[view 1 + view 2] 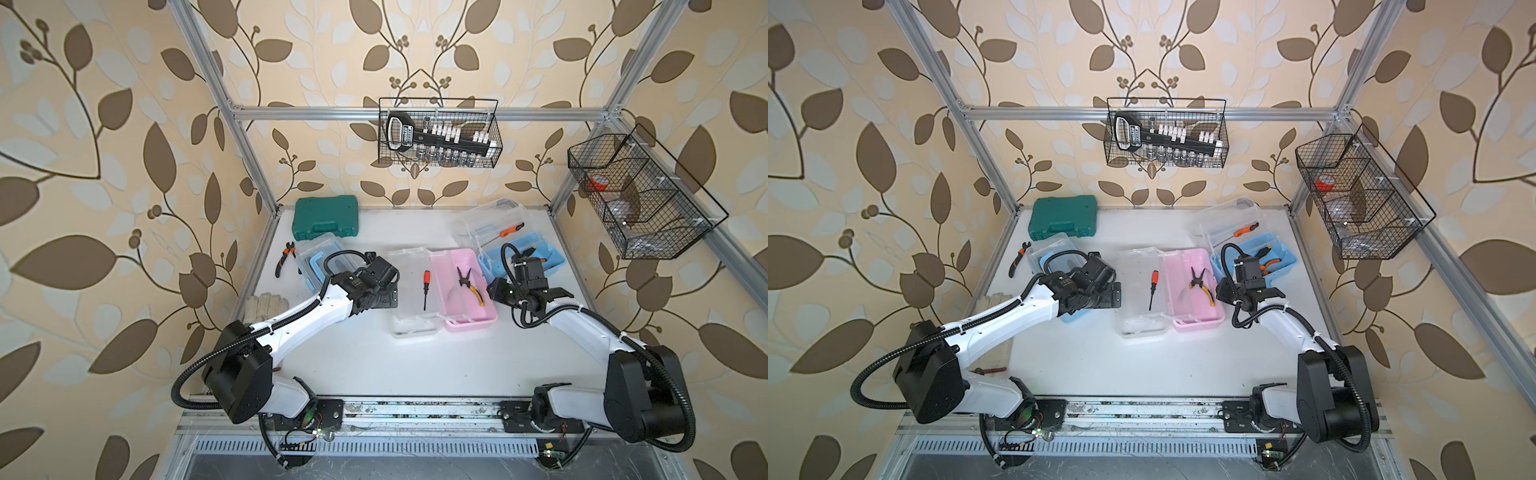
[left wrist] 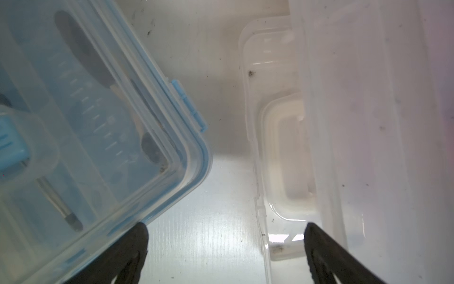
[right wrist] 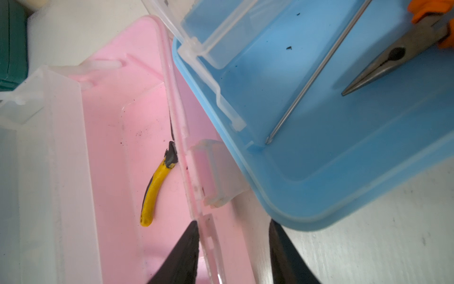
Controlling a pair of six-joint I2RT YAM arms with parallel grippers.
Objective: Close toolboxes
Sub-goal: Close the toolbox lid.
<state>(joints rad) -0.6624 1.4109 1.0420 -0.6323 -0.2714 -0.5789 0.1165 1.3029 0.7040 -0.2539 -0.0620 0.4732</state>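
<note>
Toolboxes number 3, set in a row across the white table (image 1: pixel 353 365).

1. Pink toolbox (image 1: pixel 446 266), centre: open. Its clear lid (image 1: pixel 409 291) lies flat beside it, toward the left arm. An orange-handled screwdriver (image 1: pixel 425 289) rests on that lid. Yellow-handled pliers (image 1: pixel 471 286) lie inside the pink base.
2. Light blue toolbox (image 1: pixel 548 257), on the right arm's side: open, with its clear lid (image 1: pixel 486 220) tilted back toward the rear wall. In the right wrist view its corner sits just beside the pink box's latch. Long-nose pliers (image 3: pixel 383 66) and a thin metal shaft (image 3: pixel 317 71) lie inside.
3. Light blue toolbox (image 1: pixel 316 259), on the left arm's side: clear lid down over the base, with tools dimly visible through it.

Right gripper (image 3: pixel 233 222): jaws part-way apart, astride the pink box's side wall. 1 finger is inside the box and 1 outside, with a gap beside the outer finger. Nothing is gripped.

Left gripper (image 2: pixel 226 228): jaws wide apart over bare table, between the closed blue box and the pink box's lid. It holds nothing.

Other items: a dark green case (image 1: pixel 326 218) at the rear, loose pliers (image 1: pixel 284 259) and gloves (image 1: pixel 270 305) at the table's left edge.
</note>
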